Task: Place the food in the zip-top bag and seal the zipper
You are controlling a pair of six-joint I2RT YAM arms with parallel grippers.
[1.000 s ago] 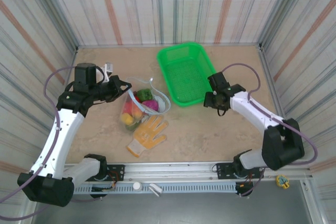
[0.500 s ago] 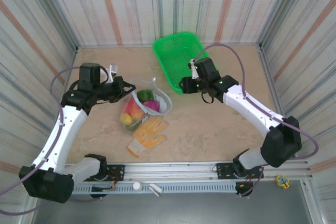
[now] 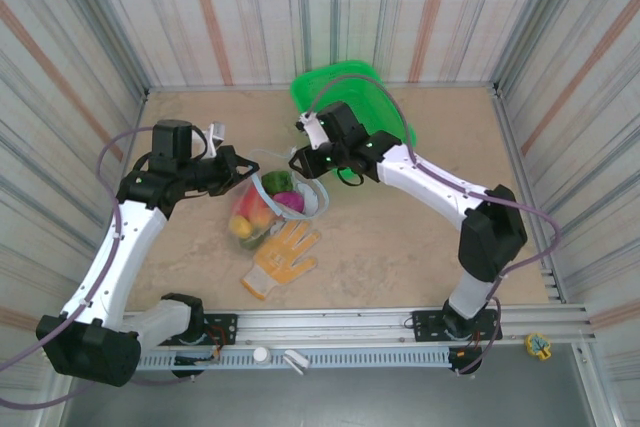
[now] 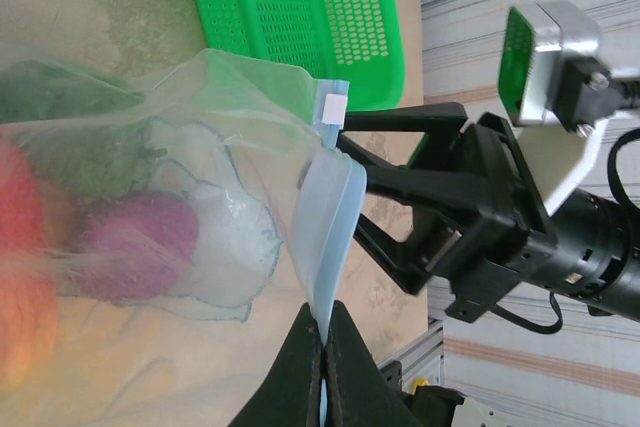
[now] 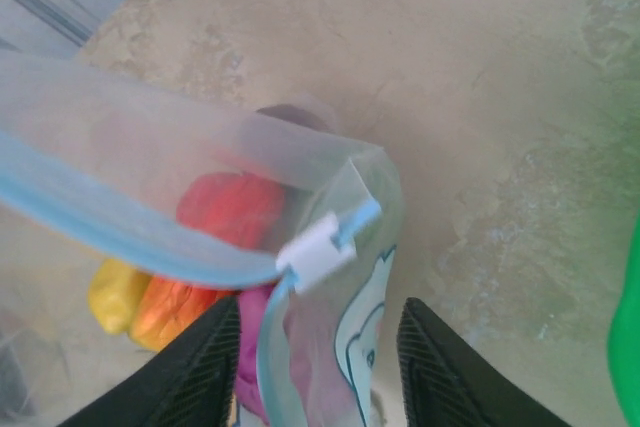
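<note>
Clamping the pale blue zipper (image 4: pixel 335 207) between its fingers, my left gripper (image 4: pixel 323 337) holds up the mouth of the zip-top bag (image 3: pixel 268 209). The bag rests on the table (image 3: pixel 400 247) just beyond the yellow-orange glove (image 3: pixel 282 255). Inside the bag sits the food (image 5: pixel 225 212): red, orange, yellow, purple and green pieces. My right gripper (image 5: pixel 318 367), jaws apart, hovers at the zipper's white slider (image 5: pixel 315 247). Farther back stands the green mesh basket (image 3: pixel 345 87).

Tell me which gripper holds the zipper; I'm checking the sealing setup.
The left gripper: its fingers pinch the pale blue zipper, while the right gripper is open near the white slider.
</note>
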